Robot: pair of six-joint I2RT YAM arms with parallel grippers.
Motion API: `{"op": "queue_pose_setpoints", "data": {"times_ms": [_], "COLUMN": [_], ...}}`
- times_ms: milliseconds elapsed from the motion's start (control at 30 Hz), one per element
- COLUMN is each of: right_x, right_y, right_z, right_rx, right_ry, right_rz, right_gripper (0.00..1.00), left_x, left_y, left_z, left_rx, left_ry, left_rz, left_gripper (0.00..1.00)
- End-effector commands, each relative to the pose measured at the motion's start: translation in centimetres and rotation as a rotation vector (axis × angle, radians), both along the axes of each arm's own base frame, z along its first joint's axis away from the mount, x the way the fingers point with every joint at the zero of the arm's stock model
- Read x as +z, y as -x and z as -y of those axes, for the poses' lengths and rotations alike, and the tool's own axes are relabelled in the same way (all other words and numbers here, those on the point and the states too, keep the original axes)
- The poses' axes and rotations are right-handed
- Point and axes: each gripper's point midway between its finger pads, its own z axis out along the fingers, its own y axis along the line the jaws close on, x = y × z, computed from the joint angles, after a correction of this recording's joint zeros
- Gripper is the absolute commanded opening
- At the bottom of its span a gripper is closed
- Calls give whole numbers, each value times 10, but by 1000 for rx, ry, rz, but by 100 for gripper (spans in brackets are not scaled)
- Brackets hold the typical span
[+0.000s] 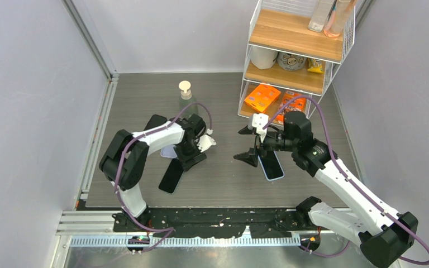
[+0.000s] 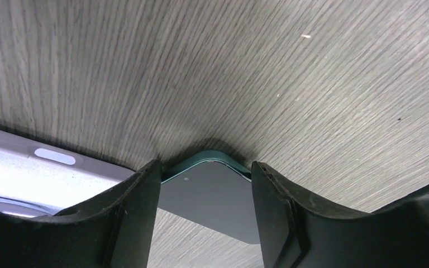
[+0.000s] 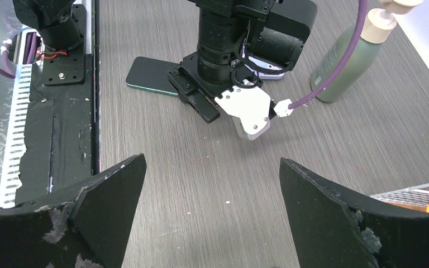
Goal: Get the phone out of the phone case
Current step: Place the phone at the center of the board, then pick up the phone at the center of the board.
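The right gripper (image 3: 212,162) hangs above the grey wood-grain table (image 3: 201,184), its two black fingers (image 3: 106,195) spread wide. Beyond them the left gripper (image 3: 198,103) points down at the table. A dark phone (image 3: 151,75) lies flat just left of the left gripper, one end hidden beneath it. A sliver of lavender case (image 3: 269,73) shows behind the left gripper, and a green pump bottle (image 3: 346,61) stands to its right.

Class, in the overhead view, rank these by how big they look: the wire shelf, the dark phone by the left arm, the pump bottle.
1. wire shelf
2. dark phone
3. pump bottle, which is upright and seen from above, so it only narrowly ranks below the phone.
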Motion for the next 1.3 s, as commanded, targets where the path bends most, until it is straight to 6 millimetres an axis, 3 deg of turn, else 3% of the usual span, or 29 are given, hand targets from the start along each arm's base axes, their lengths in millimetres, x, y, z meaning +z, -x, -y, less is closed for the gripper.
{"op": "queue_pose_setpoints", "data": {"times_ms": [0,333,633,933,1033,1167,1267], "right_x": [16,17,16,5,-6,-18,-31], "right_y": [-2,0,1,-4,-3,-15,-47], "right_z": [-2,-2,-2,2,6,22,48], "right_rx": [10,16,19,0,-7,-140,-392], "right_ry": [-43,-51,-53,-6,28,78,168], "right_rz": [47,50,49,56,44,27,-34], "right_gripper": [95,96,96,96,95,96,95], "left_x": [5,7,18,73,95,123,139], "left_y": [6,11,8,3,-7,-19,-24], "left_z": [-8,-30,-33,-20,-21,-29,-37], "left_rx": [-15,-19,-23,-6,49,128,183], "left_ry": [-21,-83,-72,72,124,180,217], "left_rz": [6,70,126,254,353,488,562], "left_gripper": [62,60,64,78,88,99,100]}}
